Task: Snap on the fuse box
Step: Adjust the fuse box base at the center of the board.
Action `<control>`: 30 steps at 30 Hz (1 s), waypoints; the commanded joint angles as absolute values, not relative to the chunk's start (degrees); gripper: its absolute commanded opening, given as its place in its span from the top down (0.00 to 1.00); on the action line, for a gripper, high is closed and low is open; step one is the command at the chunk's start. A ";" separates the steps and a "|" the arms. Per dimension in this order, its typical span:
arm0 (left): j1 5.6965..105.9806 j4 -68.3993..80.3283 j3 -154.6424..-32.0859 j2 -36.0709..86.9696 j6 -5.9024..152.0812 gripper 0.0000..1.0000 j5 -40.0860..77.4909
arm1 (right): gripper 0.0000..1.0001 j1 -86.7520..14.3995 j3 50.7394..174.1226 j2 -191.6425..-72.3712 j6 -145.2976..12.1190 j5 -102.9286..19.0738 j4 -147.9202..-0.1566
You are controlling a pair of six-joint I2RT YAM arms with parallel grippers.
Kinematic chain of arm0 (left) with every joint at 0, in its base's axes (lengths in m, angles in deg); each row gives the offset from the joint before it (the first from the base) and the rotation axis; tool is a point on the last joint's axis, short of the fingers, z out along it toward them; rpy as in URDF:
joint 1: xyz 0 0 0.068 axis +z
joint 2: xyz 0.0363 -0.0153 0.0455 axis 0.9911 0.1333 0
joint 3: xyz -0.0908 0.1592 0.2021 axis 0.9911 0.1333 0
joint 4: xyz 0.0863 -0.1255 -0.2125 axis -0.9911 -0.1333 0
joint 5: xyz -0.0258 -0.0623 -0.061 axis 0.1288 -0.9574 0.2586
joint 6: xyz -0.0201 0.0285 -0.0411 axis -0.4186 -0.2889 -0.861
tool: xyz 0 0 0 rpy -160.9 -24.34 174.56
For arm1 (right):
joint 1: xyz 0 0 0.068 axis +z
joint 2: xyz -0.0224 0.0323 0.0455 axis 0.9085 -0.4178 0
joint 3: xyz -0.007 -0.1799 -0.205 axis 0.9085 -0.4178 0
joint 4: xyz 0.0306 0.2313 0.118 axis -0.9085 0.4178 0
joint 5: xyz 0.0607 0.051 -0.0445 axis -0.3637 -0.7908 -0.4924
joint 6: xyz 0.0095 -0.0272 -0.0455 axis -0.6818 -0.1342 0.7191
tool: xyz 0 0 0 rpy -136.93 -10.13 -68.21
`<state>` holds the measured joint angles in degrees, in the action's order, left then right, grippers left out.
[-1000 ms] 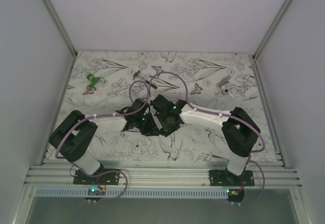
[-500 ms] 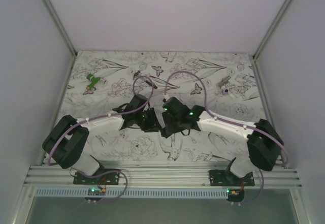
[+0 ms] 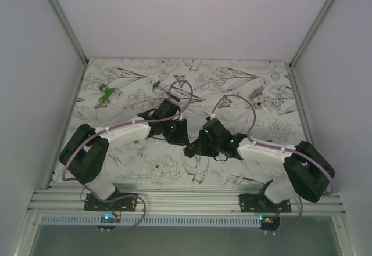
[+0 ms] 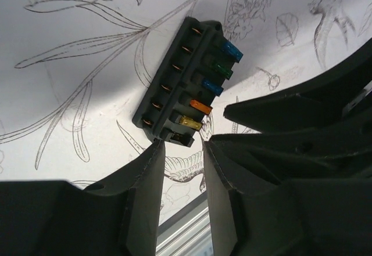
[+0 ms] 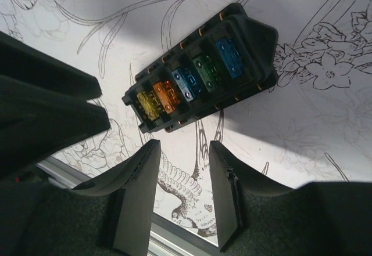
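Observation:
The fuse box [image 4: 185, 82] is a small black box that lies flat on the flower-print table, with a row of blue, green, orange and yellow fuses on its top face. It also shows in the right wrist view [image 5: 200, 79]. My left gripper [image 4: 181, 147] is open and empty, its fingertips just short of the box's near end. My right gripper [image 5: 183, 147] is also open and empty, just short of the box's yellow-fuse end. In the top view the left gripper [image 3: 178, 134] and the right gripper [image 3: 193, 149] face each other mid-table, and the box between them is hard to make out.
A small green piece [image 3: 105, 92] lies at the back left. A thin dark tool [image 3: 157, 85] lies at the back centre, and another small object [image 3: 257, 99] at the back right. An aluminium rail [image 3: 186, 198] runs along the table's near edge.
Both grippers were bunched together at mid-table; now they are still close together but open wider. The left one moved up, the right one back to the right, and the box lies free.

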<state>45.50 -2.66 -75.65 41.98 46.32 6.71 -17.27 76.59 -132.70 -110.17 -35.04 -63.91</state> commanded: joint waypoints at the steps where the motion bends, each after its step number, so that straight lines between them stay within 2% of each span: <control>1: 43.30 -9.27 -79.02 44.73 51.43 0.64 7.56 | 0.56 -18.57 75.46 -132.72 -114.21 -37.28 -72.60; 14: 41.70 -11.51 -82.64 48.94 52.60 0.66 10.15 | 0.61 -20.61 73.49 -133.90 -115.39 -38.15 -76.06; 30: 40.91 -11.95 -83.77 50.57 51.98 0.67 10.29 | 0.72 -20.87 71.96 -135.68 -116.85 -37.80 -78.30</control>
<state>41.67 -10.12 -82.80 49.44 51.54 10.21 -20.53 72.46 -134.67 -116.02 -38.28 -76.98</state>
